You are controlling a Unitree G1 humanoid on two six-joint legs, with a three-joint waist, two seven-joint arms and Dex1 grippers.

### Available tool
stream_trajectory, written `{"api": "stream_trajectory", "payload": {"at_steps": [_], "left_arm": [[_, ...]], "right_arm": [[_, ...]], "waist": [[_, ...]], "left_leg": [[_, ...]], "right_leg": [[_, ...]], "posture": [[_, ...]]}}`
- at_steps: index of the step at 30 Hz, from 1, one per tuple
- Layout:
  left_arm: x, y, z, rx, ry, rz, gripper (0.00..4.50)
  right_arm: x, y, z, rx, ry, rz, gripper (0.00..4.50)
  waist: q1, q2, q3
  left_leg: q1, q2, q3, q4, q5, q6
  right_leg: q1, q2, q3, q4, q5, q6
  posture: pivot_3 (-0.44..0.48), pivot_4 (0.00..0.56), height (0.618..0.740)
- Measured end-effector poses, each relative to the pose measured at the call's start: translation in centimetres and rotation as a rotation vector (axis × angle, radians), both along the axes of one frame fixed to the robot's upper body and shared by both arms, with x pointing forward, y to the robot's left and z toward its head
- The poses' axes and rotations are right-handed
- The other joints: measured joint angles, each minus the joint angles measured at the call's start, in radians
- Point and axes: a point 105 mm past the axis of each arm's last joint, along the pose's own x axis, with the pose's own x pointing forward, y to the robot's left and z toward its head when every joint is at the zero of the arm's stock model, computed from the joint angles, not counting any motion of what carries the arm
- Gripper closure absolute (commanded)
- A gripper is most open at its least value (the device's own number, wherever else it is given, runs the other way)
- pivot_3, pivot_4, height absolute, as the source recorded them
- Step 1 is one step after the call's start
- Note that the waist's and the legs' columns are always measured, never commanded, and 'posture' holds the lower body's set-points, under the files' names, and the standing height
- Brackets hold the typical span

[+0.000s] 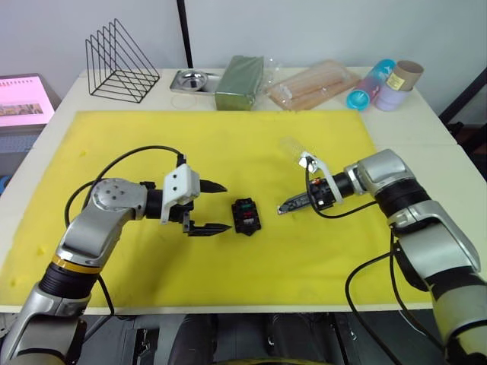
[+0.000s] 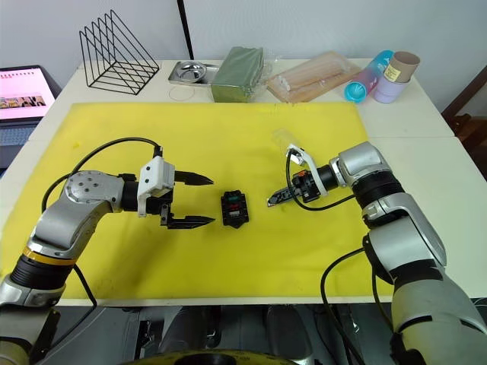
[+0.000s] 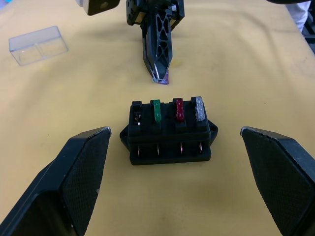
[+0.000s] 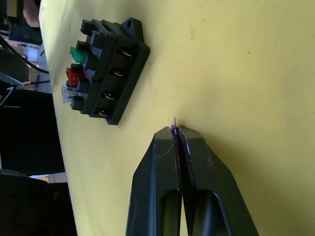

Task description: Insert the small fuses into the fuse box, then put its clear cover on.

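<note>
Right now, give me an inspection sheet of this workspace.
Surface: yellow mat on a pale table.
Job's things: fuse box mid-mat, with green fuse, red fuse and grey fuse seated and one end slot empty; clear cover lying apart on the mat.
Clutter: wire rack, metal tray, green packet, bag of sticks, cups, all beyond the mat's far edge.
Grippers: left gripper open beside the box; right gripper shut on the purple fuse, tip at the mat.
Cables: black cables looping off both wrists.
Surroundings: laptop left of the table.
</note>
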Motion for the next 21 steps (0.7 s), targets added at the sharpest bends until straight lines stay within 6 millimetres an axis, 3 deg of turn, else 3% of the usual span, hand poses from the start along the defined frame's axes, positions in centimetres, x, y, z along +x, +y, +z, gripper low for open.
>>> {"api": "stream_trajectory", "payload": {"at_steps": [8,15,21], "left_arm": [[0.0,0.0,0.0,-0.001,-0.004,-0.001,0.0],[-0.2,0.0,-0.2,-0.004,-0.001,0.007,0.0],[-0.2,0.0,-0.3,-0.008,0.001,0.014,0.0]], "right_arm": [[0.1,-0.3,0.3,0.008,-0.005,-0.046,4.49],[-1.2,-0.4,3.6,0.151,-0.033,-0.283,4.49],[-4.2,-0.8,0.7,0.202,-0.056,-0.434,4.49]], "waist": [[0.001,0.0,0.0],[0.006,0.0,0.0],[0.011,0.0,0.0]], "left_leg": [[0.0,0.0,0.0,0.0,0.0,0.0],[-0.001,-0.001,-0.002,0.0,0.0,0.0],[-0.001,-0.001,-0.002,-0.001,0.0,0.0]], "right_leg": [[0.0,-0.001,0.0,0.0,0.0,0.0],[0.0,-0.001,0.0,0.0,0.0,0.0],[0.001,-0.001,-0.001,-0.001,0.0,0.0]], "posture": [[0.0,0.15,0.74],[0.0,0.15,0.74],[0.0,0.15,0.74]]}}
